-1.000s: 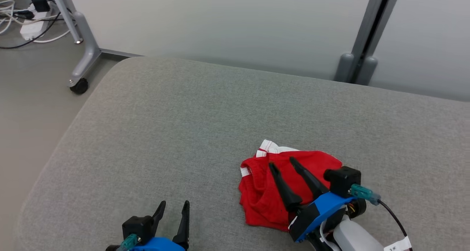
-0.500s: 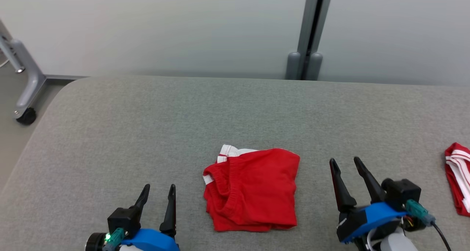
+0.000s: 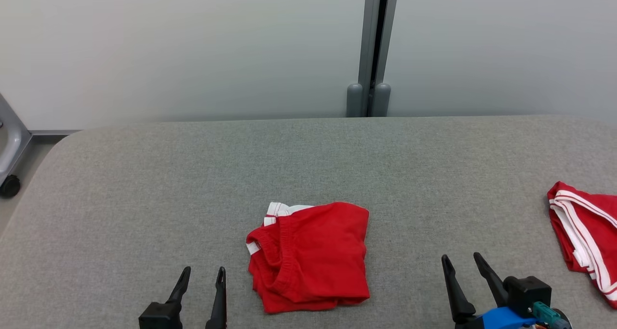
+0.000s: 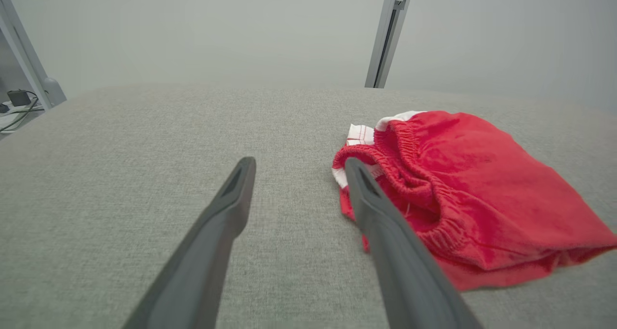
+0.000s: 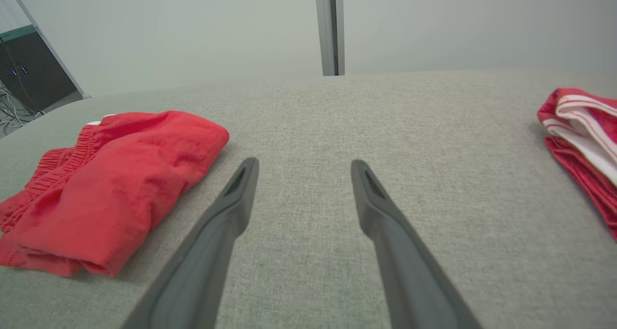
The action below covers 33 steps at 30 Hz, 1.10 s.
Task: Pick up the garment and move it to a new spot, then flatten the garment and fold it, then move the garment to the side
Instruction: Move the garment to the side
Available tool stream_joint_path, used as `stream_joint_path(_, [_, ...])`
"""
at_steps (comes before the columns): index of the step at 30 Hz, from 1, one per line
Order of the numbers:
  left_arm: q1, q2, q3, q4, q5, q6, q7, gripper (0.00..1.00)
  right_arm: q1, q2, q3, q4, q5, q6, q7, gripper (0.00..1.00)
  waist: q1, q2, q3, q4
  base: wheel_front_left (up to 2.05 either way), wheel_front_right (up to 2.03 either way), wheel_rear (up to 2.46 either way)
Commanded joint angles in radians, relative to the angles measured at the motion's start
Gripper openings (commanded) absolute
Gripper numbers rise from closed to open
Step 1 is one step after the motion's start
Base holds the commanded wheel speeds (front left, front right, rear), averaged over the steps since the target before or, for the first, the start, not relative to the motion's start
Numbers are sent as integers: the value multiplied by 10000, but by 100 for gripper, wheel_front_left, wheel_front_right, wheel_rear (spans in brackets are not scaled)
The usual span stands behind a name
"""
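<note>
Red shorts (image 3: 308,256) are laid folded at near centre of one grey fabric surface (image 3: 193,175); a second, white-striped red garment (image 3: 583,237) is seen right. The left gripper (image 3: 204,269) and right gripper (image 3: 461,256) are held spread, empty. A pale wall (image 3: 193,45) is seen behind.

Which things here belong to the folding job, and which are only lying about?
Job: folded red shorts; left claw and right claw, both open and empty.
Lying about: striped red garment at the right edge; grey post; wheel.
</note>
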Motion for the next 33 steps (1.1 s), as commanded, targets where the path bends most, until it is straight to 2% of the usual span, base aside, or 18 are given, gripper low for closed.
stream_joint_path(1, [125, 2, 10, -116, 72, 76, -42, 100, 146, -12, 13, -32, 34, 0, 1, 100, 1, -1, -58, -47, 0, 0, 0])
stream_joint_path(13, [263, 2, -190, -372, 76, 99, -42, 100, 110, -11, 259, 92, 405, 0, 1, 100, 1, -1, -84, 0, 0, 0, 0])
stream_joint_path(21, [21, 1, -495, -173, -86, 33, -42, 100, -1300, -15, 1769, 148, 1108, 0, 1, 100, 1, -1, 285, 602, 0, 0, 0])
stream_joint_path(26, [-220, -1, -697, -107, -196, 19, -42, 100, -2246, -18, 2298, 871, 973, 0, 1, 100, 1, -1, 638, 1218, 0, 0, 0])
stream_joint_path(33, [-447, -3, -888, -65, -293, 20, -42, 100, -2866, -24, 2011, 2441, 816, 0, 1, 100, 1, -1, 1081, 1880, 0, 0, 0])
